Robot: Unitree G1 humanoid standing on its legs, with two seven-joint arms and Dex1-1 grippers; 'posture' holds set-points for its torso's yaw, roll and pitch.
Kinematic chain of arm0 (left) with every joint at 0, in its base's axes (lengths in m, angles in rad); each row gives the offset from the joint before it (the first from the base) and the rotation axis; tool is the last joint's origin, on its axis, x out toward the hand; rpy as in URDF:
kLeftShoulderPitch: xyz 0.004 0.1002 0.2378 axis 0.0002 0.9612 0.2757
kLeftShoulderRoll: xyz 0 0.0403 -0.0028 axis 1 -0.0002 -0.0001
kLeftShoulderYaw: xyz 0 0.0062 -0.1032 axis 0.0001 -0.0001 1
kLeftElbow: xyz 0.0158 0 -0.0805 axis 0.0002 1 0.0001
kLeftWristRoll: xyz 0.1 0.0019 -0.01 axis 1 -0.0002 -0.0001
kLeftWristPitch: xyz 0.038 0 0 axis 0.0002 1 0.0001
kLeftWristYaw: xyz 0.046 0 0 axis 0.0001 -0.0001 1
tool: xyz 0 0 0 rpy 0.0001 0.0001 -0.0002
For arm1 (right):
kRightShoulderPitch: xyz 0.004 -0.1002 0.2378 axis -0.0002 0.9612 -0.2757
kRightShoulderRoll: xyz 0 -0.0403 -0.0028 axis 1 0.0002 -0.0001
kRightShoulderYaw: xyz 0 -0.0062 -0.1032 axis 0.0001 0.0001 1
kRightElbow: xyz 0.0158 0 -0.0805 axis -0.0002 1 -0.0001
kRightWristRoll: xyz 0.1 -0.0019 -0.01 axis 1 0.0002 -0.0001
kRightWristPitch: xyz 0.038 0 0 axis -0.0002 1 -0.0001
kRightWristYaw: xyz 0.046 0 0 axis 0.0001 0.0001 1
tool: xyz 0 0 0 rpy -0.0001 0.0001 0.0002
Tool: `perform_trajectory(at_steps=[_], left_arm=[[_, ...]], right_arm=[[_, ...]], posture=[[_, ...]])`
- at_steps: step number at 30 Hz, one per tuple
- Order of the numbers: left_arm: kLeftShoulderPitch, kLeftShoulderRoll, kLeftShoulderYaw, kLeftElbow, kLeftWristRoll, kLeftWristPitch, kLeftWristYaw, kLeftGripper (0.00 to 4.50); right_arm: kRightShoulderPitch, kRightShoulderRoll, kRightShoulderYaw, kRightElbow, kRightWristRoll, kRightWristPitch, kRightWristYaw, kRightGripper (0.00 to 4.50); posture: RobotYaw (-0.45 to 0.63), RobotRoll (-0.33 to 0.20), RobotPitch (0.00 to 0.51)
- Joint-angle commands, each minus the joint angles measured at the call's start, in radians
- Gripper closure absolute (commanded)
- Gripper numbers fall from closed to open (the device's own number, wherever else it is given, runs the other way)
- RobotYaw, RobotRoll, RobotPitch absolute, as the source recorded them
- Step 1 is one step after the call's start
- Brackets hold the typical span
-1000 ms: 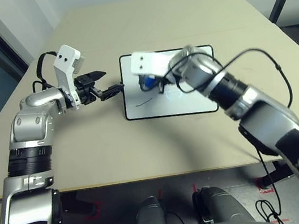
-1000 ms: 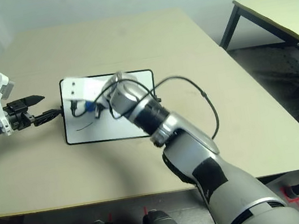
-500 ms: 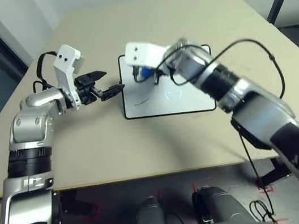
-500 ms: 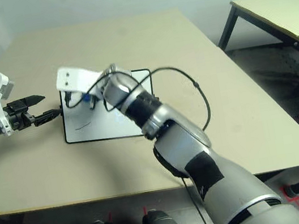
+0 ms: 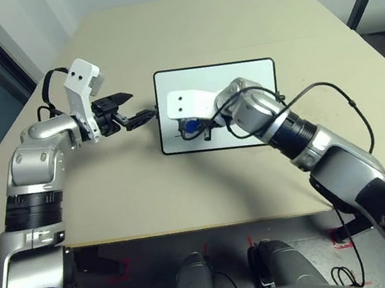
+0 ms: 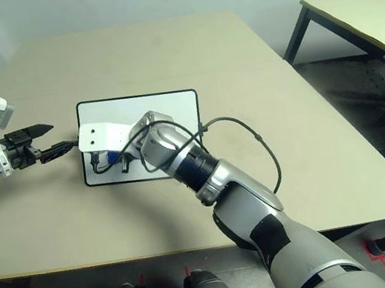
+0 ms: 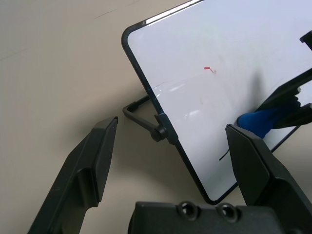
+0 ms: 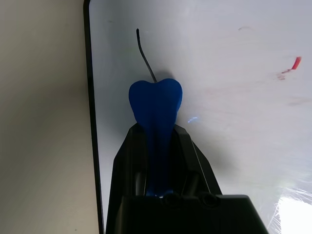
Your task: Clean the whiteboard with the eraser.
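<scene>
The robot's black two-fingered right gripper [image 8: 158, 146] clamps the soft blue eraser block [image 8: 156, 105]; its open left gripper [image 7: 171, 129] stands beside the white, black-framed rectangular whiteboard [image 7: 195, 53]. Unbraced, the board might slide under wiping pressure.

1. My two grippers, left [image 7: 170, 170] and right [image 8: 158, 161], are black.
2. The eraser [image 8: 156, 102] I see is plain blue.
3. My whiteboard [image 5: 214, 75] is white, black-edged, with black and red marks.
4. The table [image 5: 135, 198] is plain beige.

You see a beige table [image 5: 128, 199]; the whiteboard [image 5: 218, 77] lies flat, nearer its front edge than either back corner.
</scene>
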Motion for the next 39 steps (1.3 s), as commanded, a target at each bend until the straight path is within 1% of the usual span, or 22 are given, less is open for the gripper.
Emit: perform_trajectory(at_steps=[1,4,7,10,16,19,25,30,33,35,39], left_arm=[[0.012,0.017,0.006,0.009,-0.009,0.019,-0.014,0.00],[0.021,0.020,0.007,0.002,-0.011,0.023,-0.015,0.00],[0.026,0.024,0.008,-0.001,-0.015,0.023,-0.014,0.00],[0.027,0.029,0.008,0.000,-0.019,0.021,-0.013,0.00],[0.024,0.032,0.006,0.008,-0.020,0.016,-0.015,0.00],[0.021,0.030,0.003,0.011,-0.020,0.015,-0.017,0.00],[0.020,0.031,0.002,0.017,-0.017,0.012,-0.020,0.00],[0.028,0.033,0.005,0.012,-0.019,0.012,-0.020,0.00],[0.033,0.033,0.007,0.005,-0.021,0.015,-0.018,0.00],[0.035,0.033,0.007,0.004,-0.022,0.015,-0.017,0.00],[0.036,0.031,0.007,-0.001,-0.023,0.016,-0.017,0.00]], right_arm=[[-0.117,0.033,-0.088,0.195,0.000,-0.079,-0.125,3.92],[-0.197,0.067,-0.139,0.332,0.019,-0.143,-0.176,3.92],[-0.210,0.083,-0.147,0.383,0.014,-0.170,-0.183,3.92],[-0.150,0.076,-0.106,0.309,-0.005,-0.132,-0.129,3.92],[0.035,0.002,0.005,-0.016,-0.034,0.008,-0.012,3.92],[0.063,-0.015,0.024,-0.052,-0.037,0.025,-0.006,3.93],[-0.013,0.015,-0.031,0.067,-0.022,-0.022,-0.059,3.93],[-0.135,0.061,-0.124,0.257,0.000,-0.118,-0.171,3.93],[-0.150,0.068,-0.131,0.309,-0.004,-0.145,-0.189,3.93],[-0.118,0.063,-0.107,0.278,-0.016,-0.130,-0.163,3.93],[-0.003,0.027,-0.031,0.073,-0.036,-0.023,-0.081,3.93]], posture=[[0.01,0.000,0.070],[0.01,0.000,0.071],[0.02,0.000,0.073],[0.02,0.000,0.073],[0.02,0.000,0.074],[0.02,0.000,0.076],[0.02,0.000,0.076],[0.02,0.000,0.076],[0.02,0.000,0.076],[0.03,0.000,0.072],[0.02,0.000,0.073]])
